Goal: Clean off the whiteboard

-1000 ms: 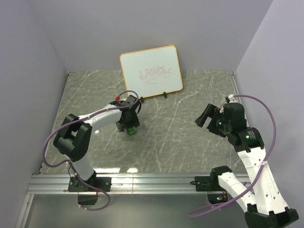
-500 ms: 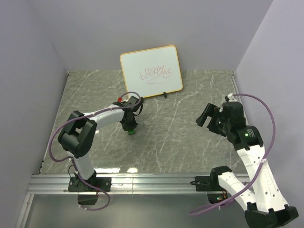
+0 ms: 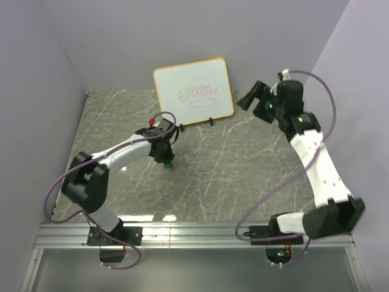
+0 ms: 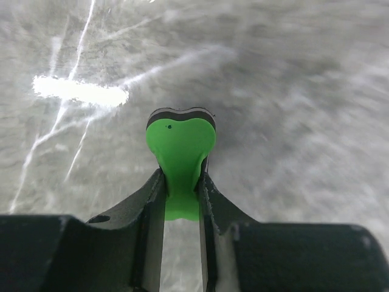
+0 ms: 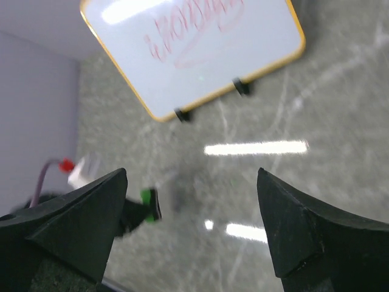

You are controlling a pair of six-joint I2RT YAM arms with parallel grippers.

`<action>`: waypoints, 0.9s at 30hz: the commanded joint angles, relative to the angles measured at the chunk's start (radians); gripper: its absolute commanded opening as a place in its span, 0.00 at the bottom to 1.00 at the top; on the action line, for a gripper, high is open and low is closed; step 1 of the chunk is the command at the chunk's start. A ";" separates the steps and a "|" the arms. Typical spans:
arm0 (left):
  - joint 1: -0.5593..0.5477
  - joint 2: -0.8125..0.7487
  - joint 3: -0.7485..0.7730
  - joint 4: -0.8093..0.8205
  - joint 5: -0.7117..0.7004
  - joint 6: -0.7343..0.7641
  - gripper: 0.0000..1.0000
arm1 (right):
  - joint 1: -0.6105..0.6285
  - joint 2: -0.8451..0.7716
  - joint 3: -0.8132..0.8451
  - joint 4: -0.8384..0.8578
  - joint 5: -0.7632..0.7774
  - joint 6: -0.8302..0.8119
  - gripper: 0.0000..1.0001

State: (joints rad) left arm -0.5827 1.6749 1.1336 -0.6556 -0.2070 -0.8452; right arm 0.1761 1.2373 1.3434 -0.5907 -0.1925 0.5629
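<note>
The green eraser (image 4: 180, 146) is clamped in the left gripper (image 4: 180, 182); the right gripper (image 5: 192, 176) is spread wide. The whiteboard (image 5: 200, 55) stands beyond both, its red scribbles (image 5: 194, 27) unwiped. If pressed hard, the propped board could be tipped backward off its feet (image 5: 240, 86).
</note>
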 commanded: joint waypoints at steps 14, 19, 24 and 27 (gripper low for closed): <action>0.000 -0.428 0.003 -0.117 0.097 0.141 0.00 | -0.118 0.798 0.565 0.336 -0.259 0.114 0.86; 0.000 -0.416 0.017 -0.151 0.083 0.129 0.00 | -0.151 0.941 0.704 0.396 -0.280 0.114 0.87; 0.001 -0.333 0.078 -0.137 0.092 0.094 0.00 | -0.207 1.135 0.818 0.557 -0.424 0.219 0.88; 0.003 -0.247 0.156 -0.153 0.095 0.090 0.00 | -0.217 1.225 0.861 0.687 -0.510 0.311 0.88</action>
State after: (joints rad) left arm -0.5827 1.3735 1.2076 -0.8074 -0.1249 -0.7456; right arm -0.0185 2.4130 2.1452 -0.0929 -0.5762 0.7677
